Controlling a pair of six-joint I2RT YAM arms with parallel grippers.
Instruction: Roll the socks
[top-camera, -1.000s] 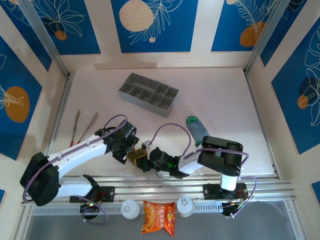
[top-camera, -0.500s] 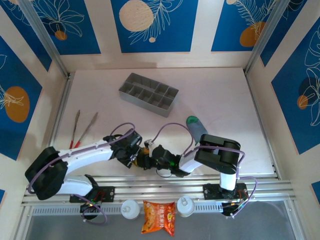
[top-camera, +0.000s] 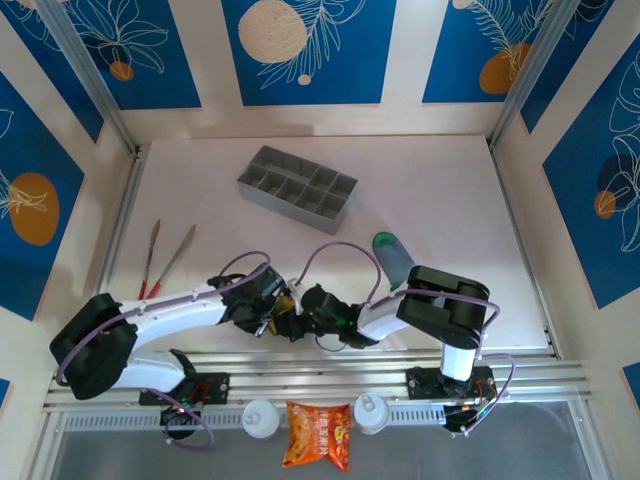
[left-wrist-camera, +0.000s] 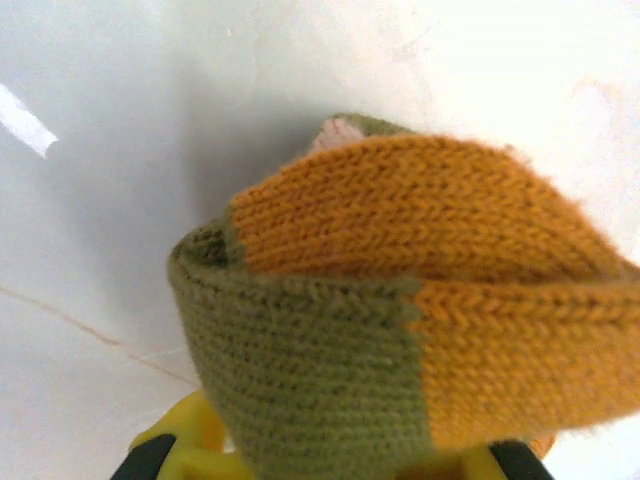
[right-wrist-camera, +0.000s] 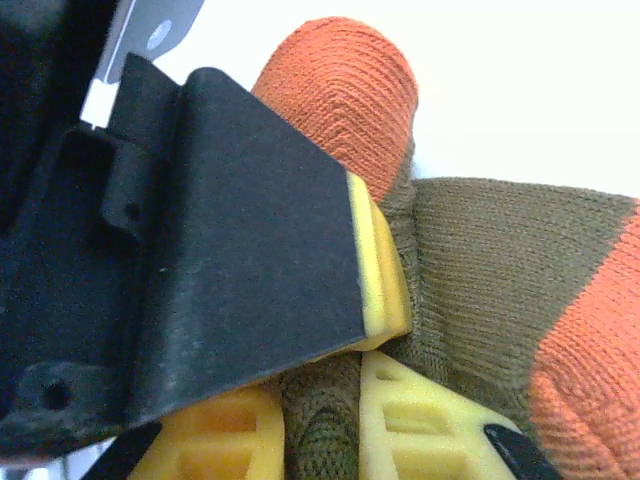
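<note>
Both arms meet low over the near side of the white table (top-camera: 450, 200), and the olive-brown knitted sock (top-camera: 283, 310) with its orange toe is bunched right between them. The left gripper (top-camera: 268, 312) comes in from the left, the right gripper (top-camera: 297, 318) from the right, nose to nose, with the sock sandwiched in the middle. In the left wrist view the sock (left-wrist-camera: 330, 340) is a thick folded wad, olive below and orange on top. It sits squarely between the yellow fingers (left-wrist-camera: 185, 440) and touches both, so the left gripper (left-wrist-camera: 340, 465) is clamped on the bundle. From the right wrist, the right gripper (right-wrist-camera: 320, 420) has its yellow fingers (right-wrist-camera: 410, 420) nearly together, pinching a narrow ridge of olive knit. The rest of the sock (right-wrist-camera: 500, 260) bulges above and to the right. The left gripper's black finger (right-wrist-camera: 250, 270) presses its yellow pad (right-wrist-camera: 380, 270) into the same fabric, just above that pinch. The grey-blue sock (top-camera: 393, 257) with the green toe lies flat on the table, well apart to the right, touched by neither gripper.
</note>
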